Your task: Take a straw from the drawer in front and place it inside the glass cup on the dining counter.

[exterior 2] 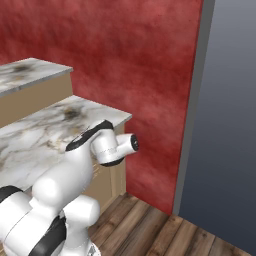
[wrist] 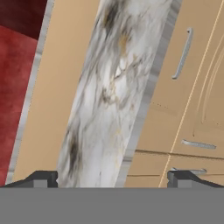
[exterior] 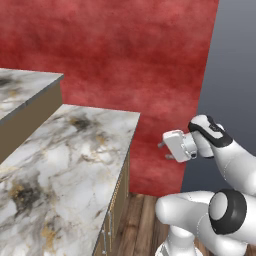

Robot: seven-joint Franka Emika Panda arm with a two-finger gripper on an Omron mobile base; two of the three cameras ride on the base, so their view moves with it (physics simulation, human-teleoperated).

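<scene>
To the left of the fingers (exterior: pixel 163 150) stand two marble-topped surfaces: a higher one (exterior: pixel 22 90) at the far left, with a tan wood side, and a lower one (exterior: pixel 70 165) whose far right corner and right edge lie just left of the fingers and a little above them. Under that edge runs a column of tan cabinet fronts (exterior: pixel 117 200). In the hand view the marble top (wrist: pixel 109 96) shows as a tilted band between the two finger tips (wrist: pixel 43 178), which stand spread wide with nothing between them. To the right of the band, that view shows tan fronts with three metal handles, one long (wrist: pixel 183 53) and two short (wrist: pixel 198 144); all the fronts look shut, so the drawer cannot be picked out and no straw or cup can be made out. Behind the fingers rises a red wall (exterior: pixel 140 60), and to their right a grey wall (exterior 2: pixel 230 125). Between the cabinet fronts and the grey wall the wood floor (exterior 2: pixel 150 230) lies open.
</scene>
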